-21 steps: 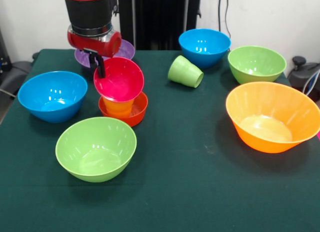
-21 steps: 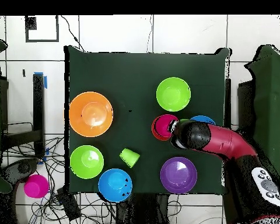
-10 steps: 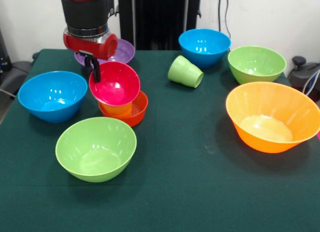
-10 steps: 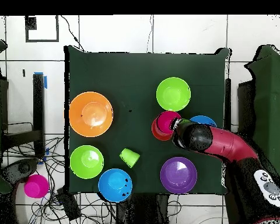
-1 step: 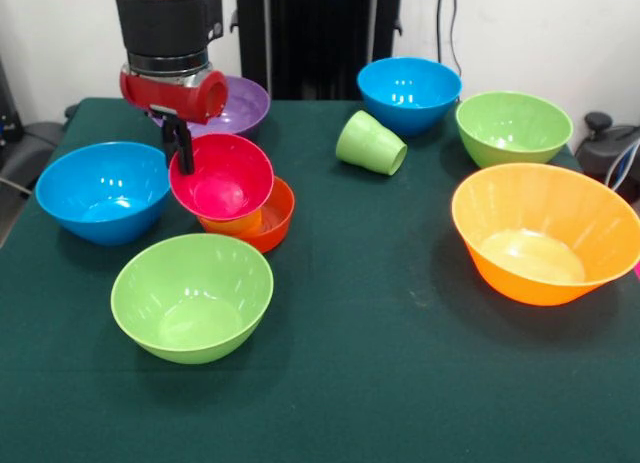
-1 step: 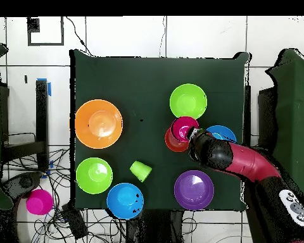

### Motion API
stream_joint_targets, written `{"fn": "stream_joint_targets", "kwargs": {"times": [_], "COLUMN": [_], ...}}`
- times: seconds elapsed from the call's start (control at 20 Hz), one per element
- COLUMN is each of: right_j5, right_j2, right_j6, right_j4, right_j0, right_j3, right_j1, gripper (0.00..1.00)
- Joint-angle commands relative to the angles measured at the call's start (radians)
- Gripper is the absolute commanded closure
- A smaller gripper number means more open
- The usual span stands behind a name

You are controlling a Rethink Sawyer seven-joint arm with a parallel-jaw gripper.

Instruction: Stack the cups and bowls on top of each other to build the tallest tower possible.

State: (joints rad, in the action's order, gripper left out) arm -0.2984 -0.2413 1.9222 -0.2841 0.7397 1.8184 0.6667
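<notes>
From the front, the hand (image 5: pixel 181 155) hangs from the red and black arm (image 5: pixel 168 43) with a dark finger (image 5: pixel 184 151) at the far-left rim of the magenta bowl (image 5: pixel 221 177); it looks clamped on that rim, though the second finger is hidden. The magenta bowl sits tilted over the orange cup (image 5: pixel 236 221), which stands inside the small red-orange bowl (image 5: pixel 268 219) on the green surface (image 5: pixel 400 363). Just left of this tower is a blue bowl (image 5: pixel 104 191), in front of it a light green bowl (image 5: pixel 192 296), and behind the arm the purple bowl (image 5: pixel 240 105). The light green cup (image 5: pixel 370 143) lies on its side near the middle back, with a second blue bowl (image 5: pixel 409 93) and second green bowl (image 5: pixel 513 127) beyond it, and the largest orange bowl (image 5: pixel 545 231) at the right. From overhead, the arm (image 6: pixel 240 159) reaches in from the lower right, its hand (image 6: pixel 192 135) at the edge of the magenta bowl (image 6: pixel 182 128), which overlaps the red-orange bowl (image 6: pixel 171 142). The green bowl (image 6: pixel 188 101) lies above it, the purple bowl (image 6: pixel 194 190) below, and the blue bowl (image 6: pixel 221 133) is partly hidden by the arm. The green cup (image 6: pixel 140 170) lies between the tower and the left-hand bowls.
</notes>
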Motion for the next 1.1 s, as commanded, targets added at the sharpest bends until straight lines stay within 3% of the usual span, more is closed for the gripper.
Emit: {"fn": "stream_joint_targets", "kwargs": {"times": [0.05,0.75,1.1], "right_j5": [0.042,0.028,-0.011], "right_j2": [-0.098,-0.07,0.007], "right_j6": [0.091,0.165,0.154], "right_j4": [0.026,0.135,0.136], "right_j0": [-0.011,-0.038,-0.091], "right_j3": [0.059,0.136,0.123], "right_j1": [-0.056,-0.029,-0.019], "gripper": [1.0,1.0,1.0]}}
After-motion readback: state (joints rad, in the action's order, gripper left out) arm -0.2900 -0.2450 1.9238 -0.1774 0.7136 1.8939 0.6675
